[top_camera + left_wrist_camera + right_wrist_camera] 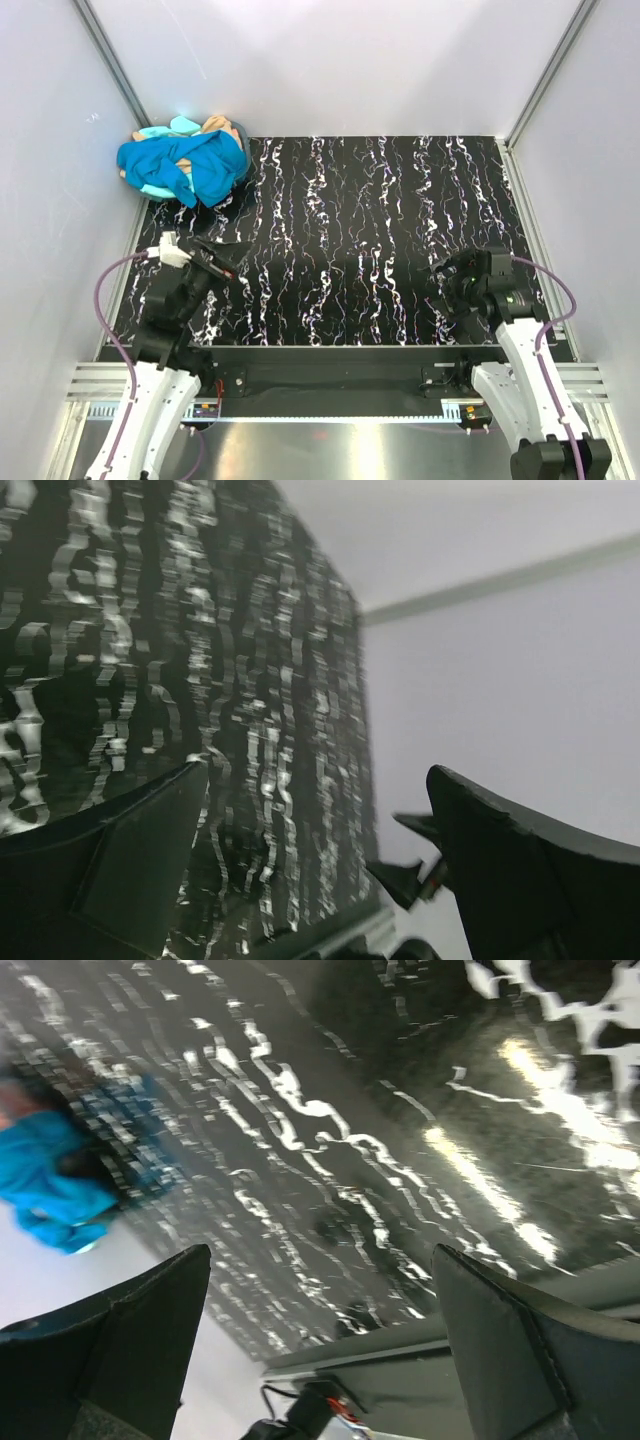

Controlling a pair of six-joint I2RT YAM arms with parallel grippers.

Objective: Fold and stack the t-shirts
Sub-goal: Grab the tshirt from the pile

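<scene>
The t-shirts lie crumpled in one heap at the table's far left corner. The bright blue shirt is on top, with mint-turquoise and tan-beige cloth showing at the back; no coral-pink one can be made out. The heap also shows as a blue blur in the right wrist view. My left gripper is open and empty, low over the table's left side, in front of the heap. My right gripper is open and empty near the front right.
The black marbled tabletop is walled by white panels on three sides. A metal rail runs along the near edge by the arm bases. The right arm's gripper shows in the left wrist view.
</scene>
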